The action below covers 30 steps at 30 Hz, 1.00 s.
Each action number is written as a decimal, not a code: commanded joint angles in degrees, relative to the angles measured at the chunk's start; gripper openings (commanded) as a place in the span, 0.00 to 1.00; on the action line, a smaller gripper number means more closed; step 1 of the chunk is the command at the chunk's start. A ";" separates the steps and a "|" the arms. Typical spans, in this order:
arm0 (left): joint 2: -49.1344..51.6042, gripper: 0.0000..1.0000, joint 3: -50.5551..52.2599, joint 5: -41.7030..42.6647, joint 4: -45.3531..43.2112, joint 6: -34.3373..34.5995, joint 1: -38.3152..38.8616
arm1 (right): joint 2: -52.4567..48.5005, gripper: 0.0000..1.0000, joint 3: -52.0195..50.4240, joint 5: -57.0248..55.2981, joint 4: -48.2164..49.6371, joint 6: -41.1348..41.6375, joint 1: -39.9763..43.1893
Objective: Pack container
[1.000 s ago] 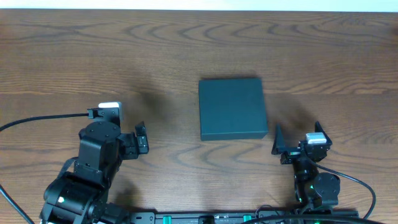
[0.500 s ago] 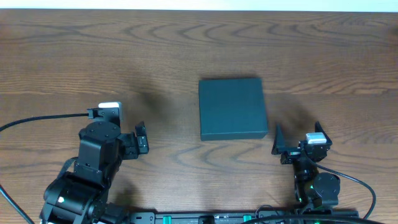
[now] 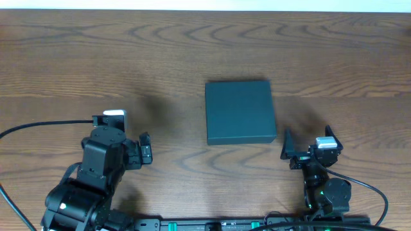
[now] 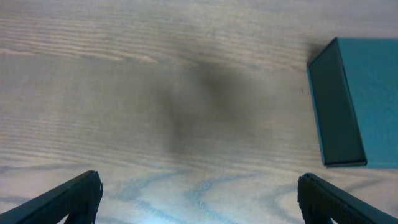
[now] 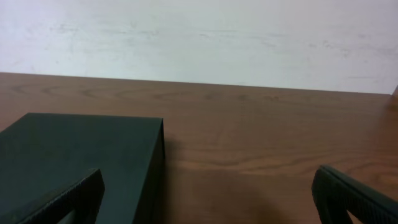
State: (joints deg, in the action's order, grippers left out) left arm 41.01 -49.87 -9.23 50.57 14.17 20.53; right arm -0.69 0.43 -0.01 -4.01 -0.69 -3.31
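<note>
From overhead I see the dark teal matte square container (image 3: pixel 240 112) lying closed on the brown wood-grain table (image 3: pixel 96 58), ahead of and between my arms. The right wrist view shows the white wall (image 5: pixel 199 31) behind it. My left gripper (image 4: pixel 199 186) and right gripper (image 5: pixel 208 186) both gape wide, holding nothing.

Black arms (image 3: pixel 96 170), black fingers (image 4: pixel 62 200), trailing black cables (image 3: pixel 38 126).

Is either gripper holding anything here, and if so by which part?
Nothing is held. The left gripper and the right gripper are both open with nothing between their fingers. The container sits apart from both, untouched.
</note>
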 commanded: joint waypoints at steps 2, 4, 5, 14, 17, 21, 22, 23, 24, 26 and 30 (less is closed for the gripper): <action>-4.33 0.99 2.16 0.59 -4.00 -1.40 -3.67 | 0.37 0.99 -0.11 -0.79 -0.26 -0.66 -0.52; -7.65 0.99 5.35 0.59 -10.16 -4.13 -5.90 | 0.37 0.99 -0.11 -0.79 -0.26 -0.66 -0.52; -9.46 0.99 7.50 0.61 -13.88 -5.79 -6.82 | 0.37 0.99 -0.11 -0.79 -0.26 -0.66 -0.52; -26.23 0.99 31.08 0.61 -43.78 -14.84 -9.92 | 0.37 0.99 -0.11 -0.79 -0.26 -0.66 -0.52; -31.39 0.98 38.47 0.61 -52.46 -16.35 -9.92 | 0.37 0.99 -0.11 -0.79 -0.26 -0.66 -0.52; -35.67 0.98 45.20 0.68 -59.25 -16.31 -9.92 | 0.37 0.99 -0.11 -0.79 -0.26 -0.66 -0.52; -36.48 0.98 46.34 0.70 -59.82 -16.33 -9.92 | 0.37 0.99 -0.11 -0.79 -0.26 -0.66 -0.52; -37.22 0.99 47.04 0.70 -59.71 -16.35 -9.92 | 0.37 0.99 -0.11 -0.79 -0.26 -0.66 -0.52; -37.88 0.98 47.60 0.70 -59.67 -16.79 -9.92 | 0.37 0.99 -0.11 -0.79 -0.26 -0.66 -0.52; -39.43 0.98 48.96 0.74 -59.60 -17.59 -9.92 | 0.37 0.99 -0.11 -0.79 -0.26 -0.66 -0.52; -40.92 0.98 49.64 3.80 -54.36 -17.59 -9.90 | 0.37 0.99 -0.11 -0.79 -0.26 -0.66 -0.52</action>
State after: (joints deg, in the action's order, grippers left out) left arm 0.93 -0.49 -8.38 -5.63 -2.02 10.92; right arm -0.69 0.43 -0.03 -4.01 -0.69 -3.31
